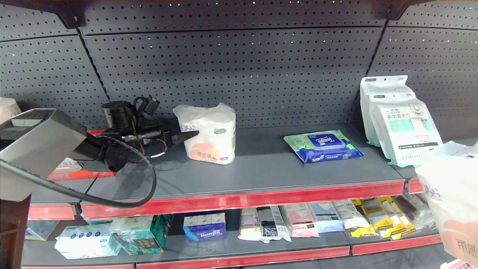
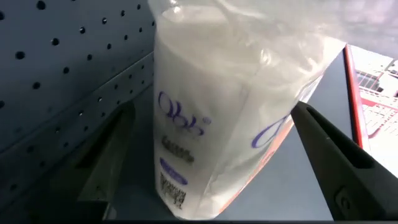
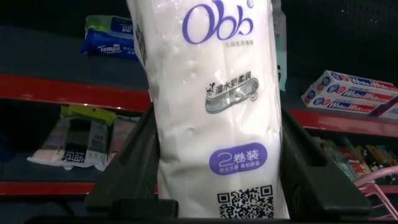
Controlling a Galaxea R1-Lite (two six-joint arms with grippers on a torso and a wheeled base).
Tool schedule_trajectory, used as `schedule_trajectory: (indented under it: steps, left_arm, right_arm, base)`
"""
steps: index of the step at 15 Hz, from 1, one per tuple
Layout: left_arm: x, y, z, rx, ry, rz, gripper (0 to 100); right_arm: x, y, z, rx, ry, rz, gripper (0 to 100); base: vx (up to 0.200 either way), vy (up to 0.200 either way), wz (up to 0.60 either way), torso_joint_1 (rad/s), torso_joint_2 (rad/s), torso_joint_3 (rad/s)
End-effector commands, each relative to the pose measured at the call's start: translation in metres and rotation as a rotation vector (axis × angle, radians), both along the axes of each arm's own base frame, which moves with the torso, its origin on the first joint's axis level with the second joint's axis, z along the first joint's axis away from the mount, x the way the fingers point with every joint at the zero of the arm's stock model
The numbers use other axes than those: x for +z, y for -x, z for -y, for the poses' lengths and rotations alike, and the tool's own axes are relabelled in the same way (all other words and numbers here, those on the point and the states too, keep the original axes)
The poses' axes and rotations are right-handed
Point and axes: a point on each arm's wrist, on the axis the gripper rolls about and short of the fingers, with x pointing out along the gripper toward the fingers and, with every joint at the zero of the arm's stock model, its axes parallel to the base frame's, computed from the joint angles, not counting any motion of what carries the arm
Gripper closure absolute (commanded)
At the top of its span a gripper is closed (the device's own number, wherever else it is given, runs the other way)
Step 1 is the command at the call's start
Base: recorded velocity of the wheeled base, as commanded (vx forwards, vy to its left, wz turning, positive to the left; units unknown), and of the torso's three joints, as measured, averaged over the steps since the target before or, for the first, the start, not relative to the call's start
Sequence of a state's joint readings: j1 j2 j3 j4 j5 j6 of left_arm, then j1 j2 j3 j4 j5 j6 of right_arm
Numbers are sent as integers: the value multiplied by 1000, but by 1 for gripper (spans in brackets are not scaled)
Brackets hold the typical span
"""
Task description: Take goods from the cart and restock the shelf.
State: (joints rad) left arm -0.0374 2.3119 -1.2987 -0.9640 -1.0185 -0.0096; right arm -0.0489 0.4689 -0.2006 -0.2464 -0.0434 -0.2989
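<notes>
The left gripper (image 2: 211, 121) stands spread around a tissue-roll pack (image 1: 209, 132) upright on the shelf (image 1: 261, 168) (about to close on it), while the right gripper (image 3: 214, 158) pinches a second pack (image 1: 452, 201), which likely next needs setting down on bare shelf nearby

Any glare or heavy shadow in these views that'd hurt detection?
Head view: the left gripper and its arm throw a soft shadow on the shelf board. Left wrist view: the wrap on the shelved roll pack glares white at its top. Right wrist view: the held roll pack is bright, the shelves behind dark.
</notes>
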Motion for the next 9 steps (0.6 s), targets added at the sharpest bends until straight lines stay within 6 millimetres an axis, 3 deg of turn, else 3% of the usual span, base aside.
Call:
schedule_trajectory:
  steps: [1, 9]
  left_arm:
    - [2, -3, 6, -19, 3, 13, 0]
    - [-11, -5, 26, -56, 3, -14, 0]
  right_arm:
    - [0, 0, 0, 0, 2, -3, 100]
    - [0, 0, 0, -1, 8, -3, 100]
  base:
    - [0, 0, 0, 0, 0, 0]
    - [0, 0, 0, 0, 0, 0]
